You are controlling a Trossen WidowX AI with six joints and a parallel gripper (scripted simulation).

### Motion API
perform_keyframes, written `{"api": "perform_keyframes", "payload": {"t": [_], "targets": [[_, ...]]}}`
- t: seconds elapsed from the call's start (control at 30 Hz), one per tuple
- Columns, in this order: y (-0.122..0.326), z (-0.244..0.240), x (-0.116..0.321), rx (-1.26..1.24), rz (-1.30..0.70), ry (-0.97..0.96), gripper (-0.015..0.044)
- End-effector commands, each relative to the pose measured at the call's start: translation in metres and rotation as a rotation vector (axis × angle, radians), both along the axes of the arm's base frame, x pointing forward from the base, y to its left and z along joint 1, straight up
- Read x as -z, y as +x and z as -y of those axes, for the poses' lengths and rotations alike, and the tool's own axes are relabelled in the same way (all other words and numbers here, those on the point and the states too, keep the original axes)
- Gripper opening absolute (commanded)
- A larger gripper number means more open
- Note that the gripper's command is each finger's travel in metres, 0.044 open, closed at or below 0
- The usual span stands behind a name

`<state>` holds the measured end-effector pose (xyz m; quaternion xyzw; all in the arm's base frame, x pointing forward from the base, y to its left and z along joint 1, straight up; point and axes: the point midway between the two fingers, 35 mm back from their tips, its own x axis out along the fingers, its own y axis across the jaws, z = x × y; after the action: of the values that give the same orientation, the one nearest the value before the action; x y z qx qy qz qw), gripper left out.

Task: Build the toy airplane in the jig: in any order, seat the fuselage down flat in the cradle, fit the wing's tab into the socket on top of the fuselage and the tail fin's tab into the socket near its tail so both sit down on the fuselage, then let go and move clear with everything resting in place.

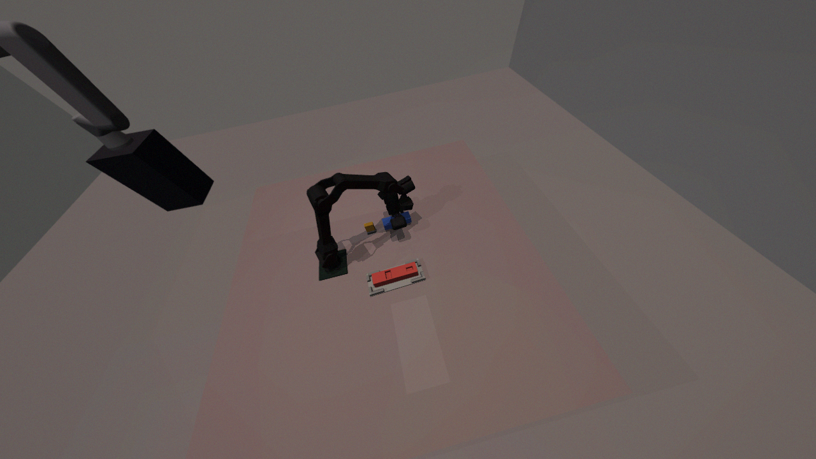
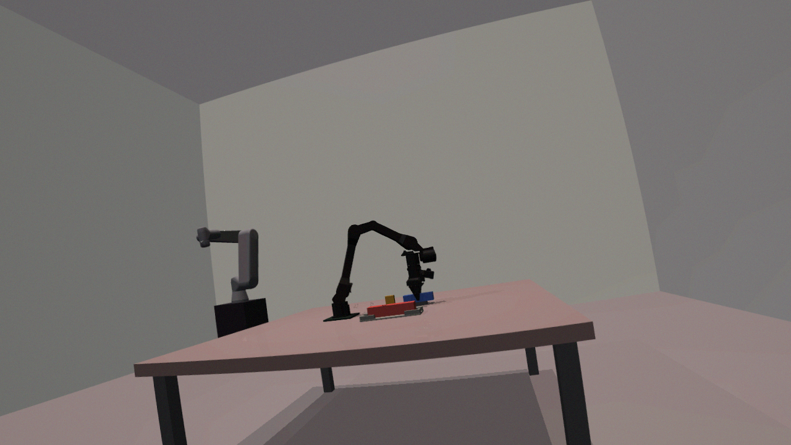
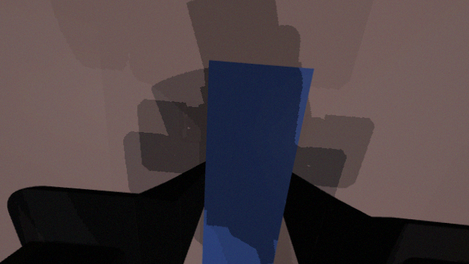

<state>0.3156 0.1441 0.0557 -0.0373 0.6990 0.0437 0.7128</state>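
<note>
Fingers (image 1: 398,223) (image 2: 416,290) clamped on blue wing (image 1: 388,223) (image 2: 427,296) (image 3: 249,147), one each side. Yellow tail fin (image 1: 370,227) (image 2: 390,299) near fingers, toward arm base. Red fuselage (image 1: 397,275) (image 2: 387,309) sits in cradle (image 1: 394,289) (image 2: 367,317), farther from fingers.

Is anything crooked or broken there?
No, nothing looks crooked or broken. The long red block sits in its pale grey tray. The black robot hand is around the plain blue block.
</note>
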Motion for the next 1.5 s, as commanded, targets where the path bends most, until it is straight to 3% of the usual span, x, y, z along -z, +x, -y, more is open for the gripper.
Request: {"api": "perform_keyframes", "payload": {"t": [0.0,0.17,1.47], "targets": [[0.0,0.0,0.001,0.005,0.0,-0.001,0.0131],[0.001,-0.001,-0.01,0.01,0.0,-0.002,0.0],[-0.002,0.002,-0.126,0.003,0.0,-0.001,0.0]]}}
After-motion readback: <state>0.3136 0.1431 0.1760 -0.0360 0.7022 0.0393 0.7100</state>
